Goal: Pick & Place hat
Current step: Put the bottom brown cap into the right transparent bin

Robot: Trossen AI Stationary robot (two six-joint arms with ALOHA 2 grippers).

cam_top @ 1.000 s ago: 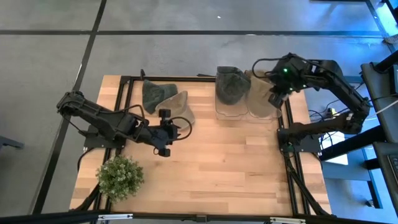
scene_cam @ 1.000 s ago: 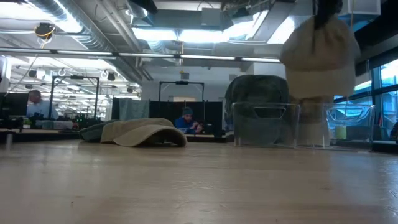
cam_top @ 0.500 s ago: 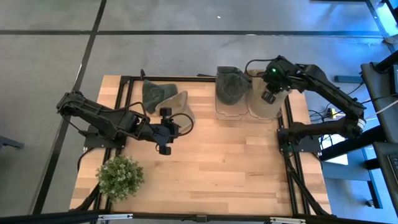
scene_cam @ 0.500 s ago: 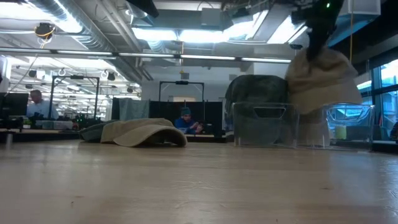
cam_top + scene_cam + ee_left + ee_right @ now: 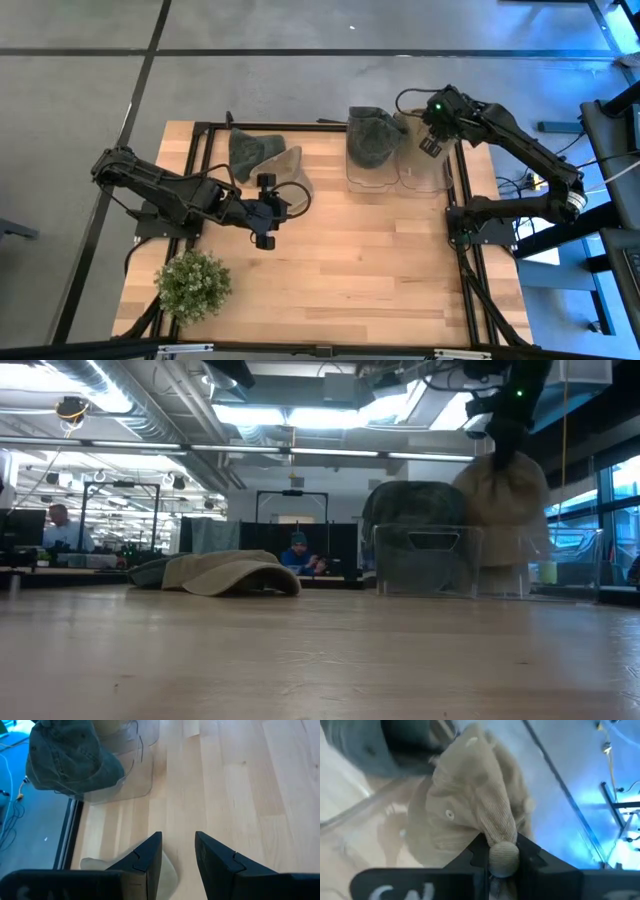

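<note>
A tan corduroy hat [image 5: 470, 805] hangs from my right gripper [image 5: 502, 857], which is shut on it above the right clear stand [image 5: 560, 560] at the table's far right. In the low view the tan hat [image 5: 500, 500] reaches down behind the stand's wall. A green hat [image 5: 372, 135] sits over the left clear stand [image 5: 430, 560]. Another tan hat [image 5: 285, 170] and another green hat [image 5: 245, 152] lie flat on the table's far left. My left gripper [image 5: 265, 212] hovers open beside that tan hat. My right gripper pinches the tan hat at the top of its crown, by the round button [image 5: 502, 854], between its two fingers. The fingers come from above, pointing down. The hat hangs below them, bunched, its lower part inside the clear stand; whether it rests there I cannot tell.
A potted plant [image 5: 193, 285] stands at the table's near left corner. The two clear stands sit side by side at the far right edge. The wooden table [image 5: 370, 260] shows bare boards across its middle and near right. People sit in the room beyond.
My right gripper has moved down and slightly toward the table's far left, still shut on the tan hat. The hat has gone from hanging high above the right clear stand to reaching down into it.
</note>
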